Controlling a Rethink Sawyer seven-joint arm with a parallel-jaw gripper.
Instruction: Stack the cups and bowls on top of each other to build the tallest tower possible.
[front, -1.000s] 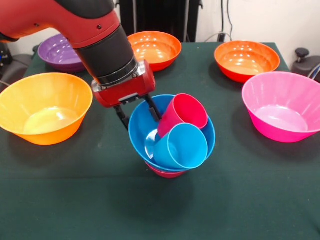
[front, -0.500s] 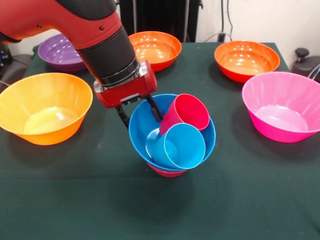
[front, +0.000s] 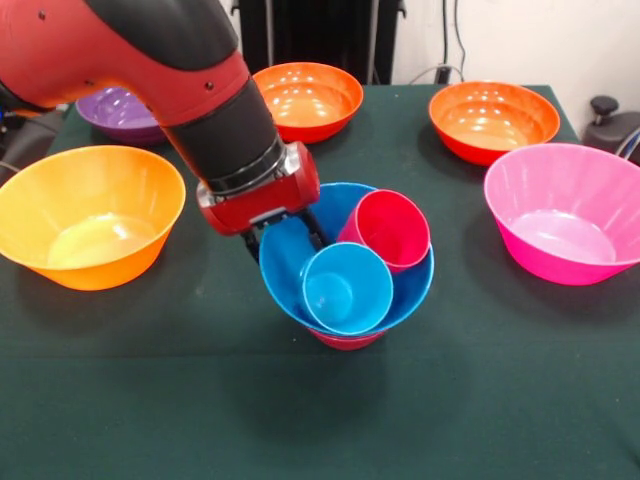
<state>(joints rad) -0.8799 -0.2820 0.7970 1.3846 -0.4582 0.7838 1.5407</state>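
Gripper (front: 283, 237): open at blue bowl (front: 285, 262) rim, far-left side | cups: red cup (front: 392, 230), light blue cup (front: 346, 289) tilted inside blue bowl, touching | blue bowl: atop small red bowl (front: 345, 341)

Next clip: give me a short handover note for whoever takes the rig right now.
Gripper: at the left rim of the blue bowl, one finger inside, one outside; jaws open.
Tower: blue bowl on a red bowl, with the red cup and light blue cup leaning loose inside.
Left: purple bowl, two orange bowls, yellow-orange bowl and pink bowl unstacked.
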